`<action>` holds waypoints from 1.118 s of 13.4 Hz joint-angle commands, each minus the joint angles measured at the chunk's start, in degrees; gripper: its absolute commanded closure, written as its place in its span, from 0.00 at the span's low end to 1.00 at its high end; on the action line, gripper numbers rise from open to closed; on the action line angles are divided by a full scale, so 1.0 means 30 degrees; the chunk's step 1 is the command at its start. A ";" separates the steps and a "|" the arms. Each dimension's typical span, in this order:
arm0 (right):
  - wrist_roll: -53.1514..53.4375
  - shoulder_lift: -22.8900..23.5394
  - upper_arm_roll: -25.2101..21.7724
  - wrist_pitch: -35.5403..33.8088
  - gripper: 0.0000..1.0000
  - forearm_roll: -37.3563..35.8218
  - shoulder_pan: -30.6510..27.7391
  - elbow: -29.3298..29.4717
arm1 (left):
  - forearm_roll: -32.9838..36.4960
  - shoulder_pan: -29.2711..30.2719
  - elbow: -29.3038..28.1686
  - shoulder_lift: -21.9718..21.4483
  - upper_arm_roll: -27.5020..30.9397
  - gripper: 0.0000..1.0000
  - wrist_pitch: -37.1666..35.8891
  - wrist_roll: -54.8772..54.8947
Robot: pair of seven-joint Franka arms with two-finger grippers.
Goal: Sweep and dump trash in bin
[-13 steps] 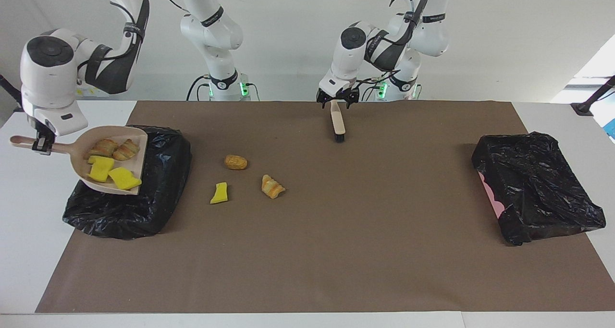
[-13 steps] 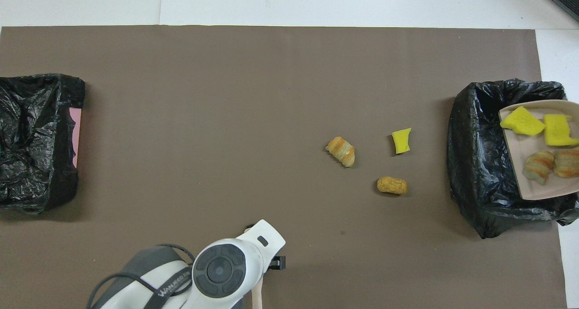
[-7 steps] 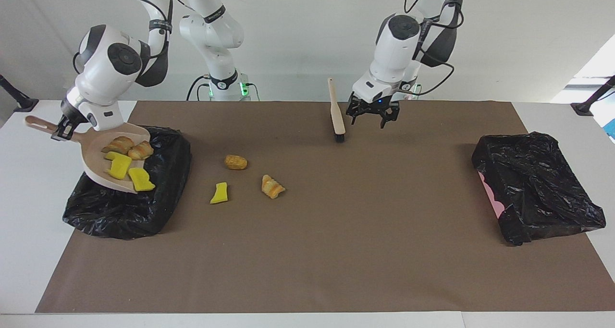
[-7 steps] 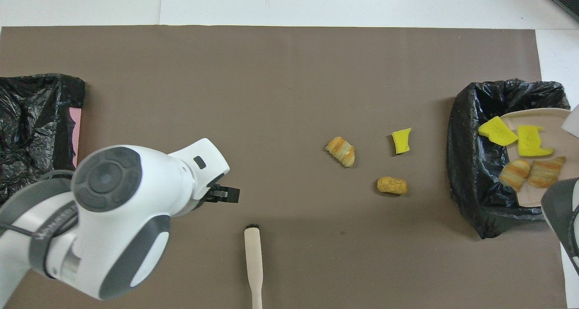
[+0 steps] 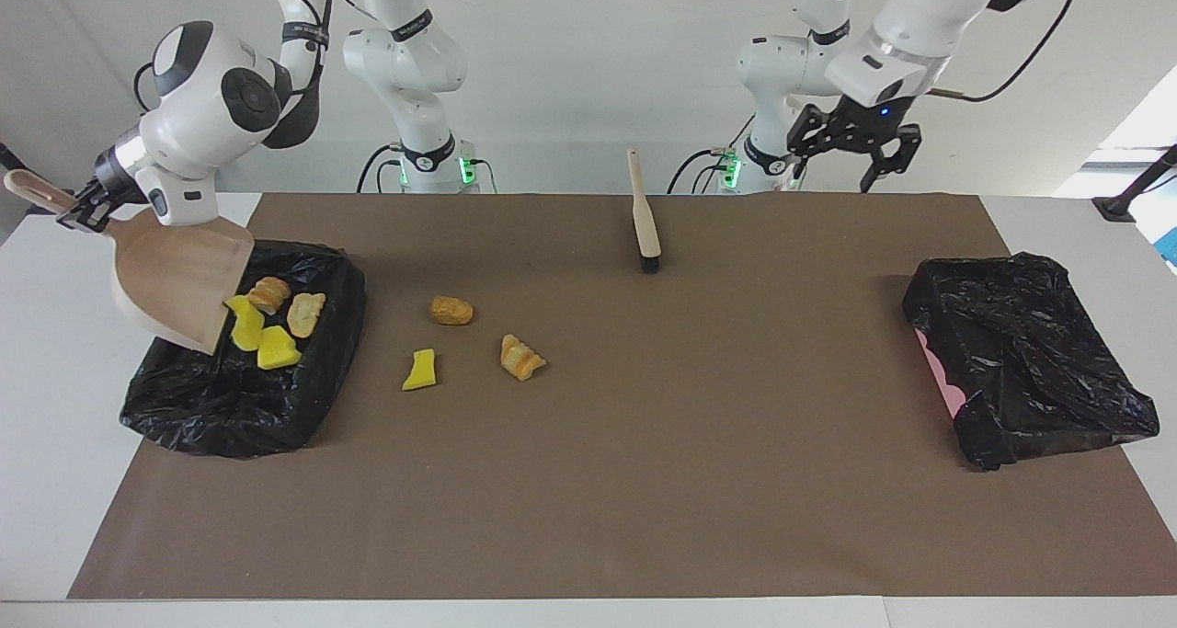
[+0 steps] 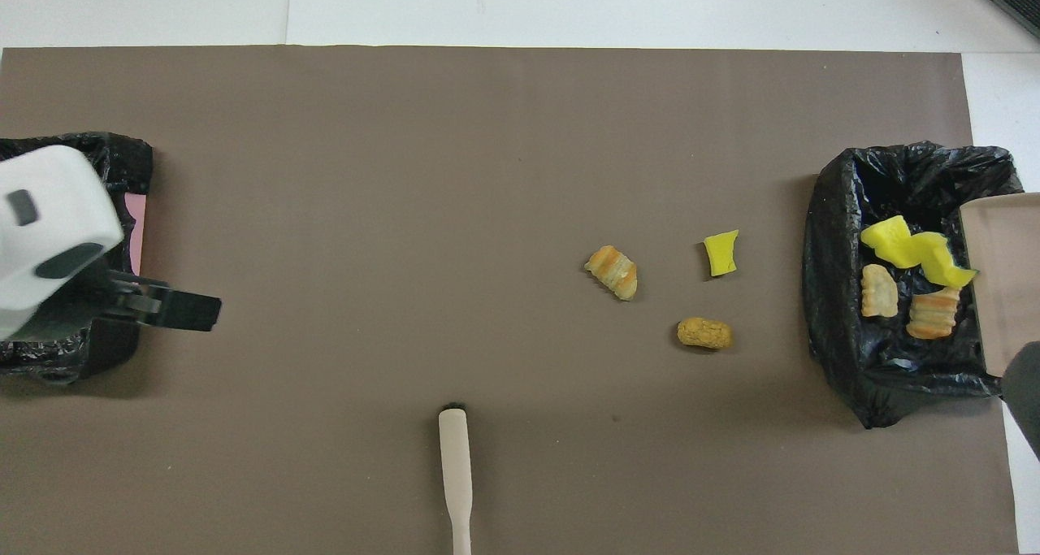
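My right gripper (image 5: 81,210) is shut on the handle of the beige dustpan (image 5: 175,279), which tilts steeply over the black-lined bin (image 5: 230,407) at the right arm's end. Several pieces of trash, yellow sponge chunks (image 5: 246,325) and bread pieces (image 5: 304,314), are spilling off its lip into the bin (image 6: 837,295). Three more pieces lie on the brown mat beside the bin: a tan lump (image 5: 451,311), a yellow chunk (image 5: 420,370) and a striped bread piece (image 5: 521,357). My left gripper (image 5: 855,164) is open and empty, raised high toward the left arm's end.
The brush (image 5: 646,223) lies on the mat near the robots, bristles pointing away from them. A second black-lined bin (image 5: 1030,371) with a pink edge sits at the left arm's end.
The right gripper has tipped the dustpan much steeper and its trash has slid off into the bin. The left gripper has left the brush, risen and swung toward its own end.
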 commanded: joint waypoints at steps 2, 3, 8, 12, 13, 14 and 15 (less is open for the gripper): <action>0.0392 -0.0531 0.0275 0.0200 1.00 0.0618 0.0598 -0.0285 | 0.1341 0.1279 0.2565 0.0569 0.0043 0.00 -0.1865 0.1688; 0.0363 -0.0414 0.0275 0.0200 1.00 0.1873 0.0979 -0.0227 | 0.1312 0.1486 0.3207 0.0802 0.0073 0.00 -0.2217 0.1897; 0.0305 -0.0032 0.0304 0.0405 1.00 0.9604 0.1535 0.0008 | 0.0228 0.3155 0.6055 0.2531 -0.0015 0.00 -0.4505 0.2947; 0.1529 0.1019 0.0305 0.0230 1.00 1.3801 0.2706 0.0008 | 0.0462 0.3217 0.5821 0.2271 0.0276 0.00 -0.4212 0.3770; 0.2376 0.1341 0.0305 0.0259 1.00 1.4302 0.3030 -0.0021 | 0.0462 0.3246 0.5502 0.1863 0.0423 0.00 -0.4270 0.4267; 0.3428 0.1722 0.0305 0.0288 1.00 1.4974 0.3236 0.0007 | 0.0462 0.3217 0.5035 0.1627 0.0657 0.00 -0.4184 0.4504; 0.4396 0.2103 0.0305 0.0404 1.00 1.5822 0.3702 0.0008 | 0.0462 0.3217 0.4856 0.1421 0.0659 0.00 -0.4241 0.4477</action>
